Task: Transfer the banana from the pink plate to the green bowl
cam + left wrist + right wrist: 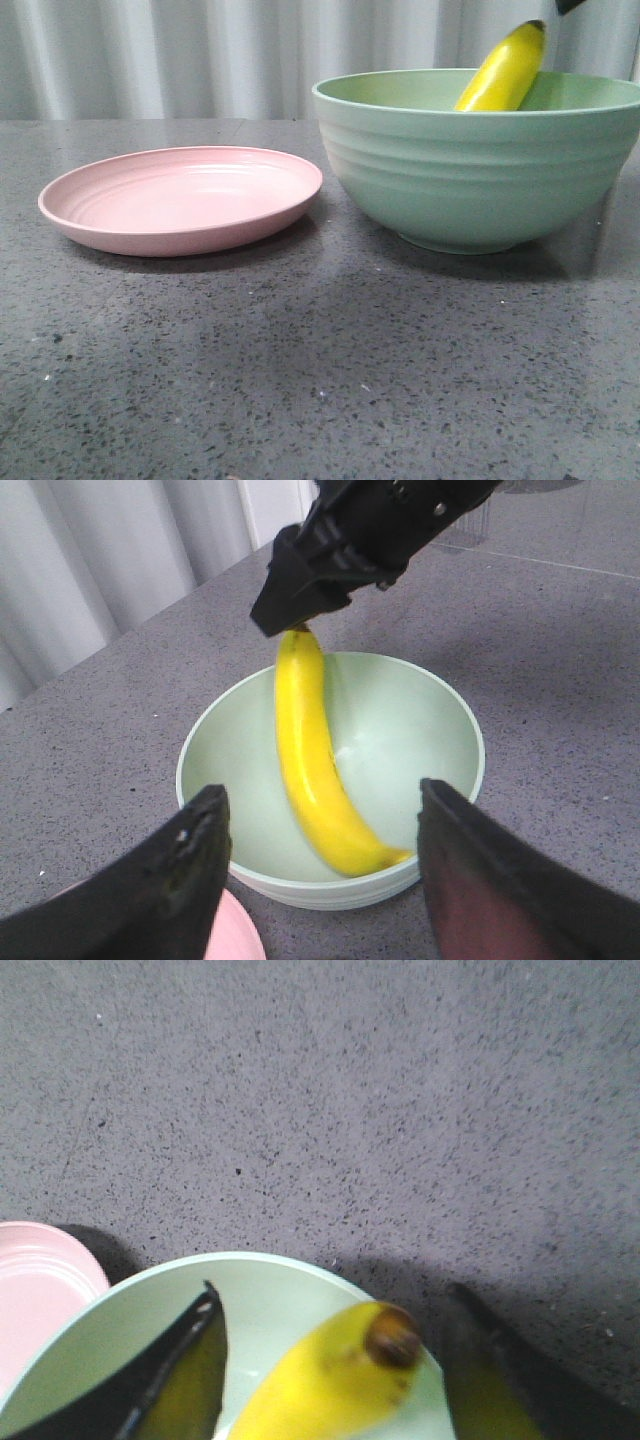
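Note:
The yellow banana stands slanted in the green bowl, its lower end inside and its dark tip sticking up past the rim. The pink plate lies empty to the left of the bowl. My right gripper is open just above the banana's tip, one finger on each side and clear of it. In the left wrist view it sits at the banana's upper end. My left gripper is open and empty, raised over the bowl's side nearest the plate.
Speckled dark grey tabletop runs in front of the plate and bowl. A pale pleated curtain hangs behind the table.

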You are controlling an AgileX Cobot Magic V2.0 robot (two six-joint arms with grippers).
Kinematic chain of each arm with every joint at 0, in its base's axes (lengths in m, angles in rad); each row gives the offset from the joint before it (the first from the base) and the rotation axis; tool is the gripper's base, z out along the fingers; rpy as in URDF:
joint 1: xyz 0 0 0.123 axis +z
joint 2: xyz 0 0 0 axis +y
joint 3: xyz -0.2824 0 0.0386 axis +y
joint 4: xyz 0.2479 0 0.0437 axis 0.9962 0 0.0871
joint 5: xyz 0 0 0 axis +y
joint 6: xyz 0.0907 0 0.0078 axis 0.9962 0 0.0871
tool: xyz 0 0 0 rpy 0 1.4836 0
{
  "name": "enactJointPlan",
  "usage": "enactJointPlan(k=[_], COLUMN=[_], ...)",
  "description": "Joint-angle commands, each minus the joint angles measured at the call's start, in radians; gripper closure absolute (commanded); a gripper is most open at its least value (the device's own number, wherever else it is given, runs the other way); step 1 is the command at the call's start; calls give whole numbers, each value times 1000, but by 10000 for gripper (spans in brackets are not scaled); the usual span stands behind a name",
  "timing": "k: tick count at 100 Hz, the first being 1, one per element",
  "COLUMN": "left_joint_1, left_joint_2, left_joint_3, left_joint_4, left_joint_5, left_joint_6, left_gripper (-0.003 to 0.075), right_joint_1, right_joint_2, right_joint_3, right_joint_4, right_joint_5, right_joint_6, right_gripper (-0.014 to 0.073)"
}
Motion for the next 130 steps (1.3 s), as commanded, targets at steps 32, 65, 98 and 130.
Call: enactJointPlan(k=[32, 65, 98, 130], left_joint_1=[2, 2, 2, 2], left_joint_2=[-85, -252, -480, -742], left_joint_3=[18, 224, 448, 622], left_joint_4=[-25, -27, -23, -23], left_joint_5=[-91, -286, -325, -345], left_joint_6=[-8, -12, -12, -12], left_gripper=[741, 741, 741, 741], right_joint_1=[-6, 28, 63, 63], right_joint_2=[-192, -399, -693, -997], right_joint_3=[-24, 187, 506, 777], right_joint_4=[-40, -40, -40, -53], right_joint_5=[17, -156, -387, -489], right_joint_6=[-50, -119, -119, -119], right_gripper=[662, 662, 662, 662])
